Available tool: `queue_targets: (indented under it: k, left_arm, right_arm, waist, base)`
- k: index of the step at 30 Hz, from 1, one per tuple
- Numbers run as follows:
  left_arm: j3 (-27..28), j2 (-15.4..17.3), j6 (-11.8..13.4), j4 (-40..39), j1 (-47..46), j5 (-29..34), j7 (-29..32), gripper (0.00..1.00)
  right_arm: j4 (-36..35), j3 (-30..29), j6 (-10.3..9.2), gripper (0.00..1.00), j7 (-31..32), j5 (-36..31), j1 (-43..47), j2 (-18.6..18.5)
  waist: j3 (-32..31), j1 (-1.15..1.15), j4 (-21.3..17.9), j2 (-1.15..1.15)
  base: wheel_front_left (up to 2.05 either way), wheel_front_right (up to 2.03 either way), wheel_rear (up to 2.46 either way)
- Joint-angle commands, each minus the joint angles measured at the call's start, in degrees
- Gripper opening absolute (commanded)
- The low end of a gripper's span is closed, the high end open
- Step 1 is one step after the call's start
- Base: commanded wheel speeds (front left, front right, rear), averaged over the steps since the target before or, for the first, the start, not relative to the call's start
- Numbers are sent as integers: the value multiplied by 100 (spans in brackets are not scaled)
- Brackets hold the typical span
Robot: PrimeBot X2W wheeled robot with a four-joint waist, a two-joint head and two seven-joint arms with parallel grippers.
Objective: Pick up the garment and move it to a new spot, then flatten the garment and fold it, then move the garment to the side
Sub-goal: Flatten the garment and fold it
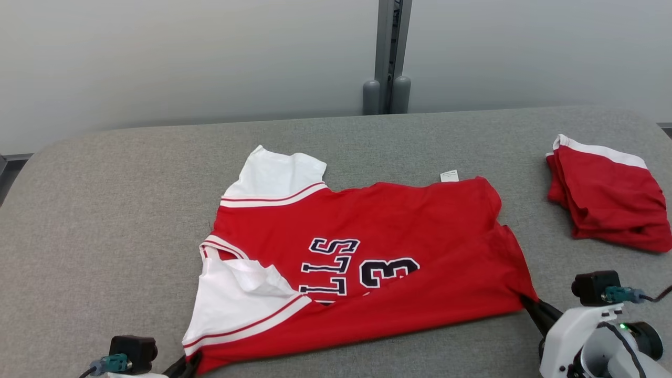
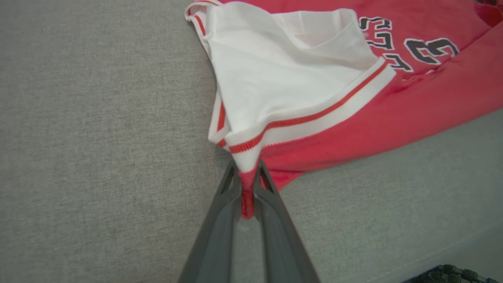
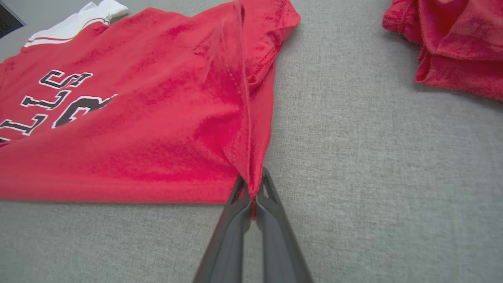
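Grey cloth table (image 1: 94,220), with the red-and-white garment (image 1: 378,231) lying across its middle, white sleeves to the left. Left gripper (image 2: 246,184) is pinched shut on the near corner, where striped white trim meets red. Right gripper (image 3: 251,190) is clamped on the near hem corner.

Risks: both bites take only a thin fold, so a sharp lift may slip a corner free, and uneven pull would skew the cloth. Second red garment (image 1: 609,205) at far right could snag.

Garment: mostly flat, near sleeve turned back, hem rumpled, lettering up.
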Motion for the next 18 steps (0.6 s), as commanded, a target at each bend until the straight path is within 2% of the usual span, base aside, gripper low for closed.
queue_targets:
  k: [1,8,16,17,18]
  left_arm:
    - [1,101,79,-138,110,46,66,0]
    - [4,381,352,-981,696,-80,463,0]
    - [86,523,595,-1518,1257,-283,671,0]
    - [59,539,583,-1560,1296,-303,718,0]
    - [37,550,579,-1597,1315,-314,760,0]
  right_arm:
    - [-102,-31,-2,0,61,83,182,-133]
    - [-818,-384,-2,0,403,330,1025,-438]
    - [-1321,-891,-2,0,806,149,1607,-365]
    - [-1373,-948,-2,8,852,100,1646,-331]
    - [-1413,-1022,-2,43,916,53,1686,-291]
  waist:
    - [-11,0,-18,0]
    - [-48,0,-141,0]
    - [-35,0,-301,0]
    - [-28,0,-311,0]
    - [-21,0,-318,0]
  base:
    - [0,0,0]
    - [0,0,0]
    - [0,0,0]
    - [0,0,0]
    - [0,0,0]
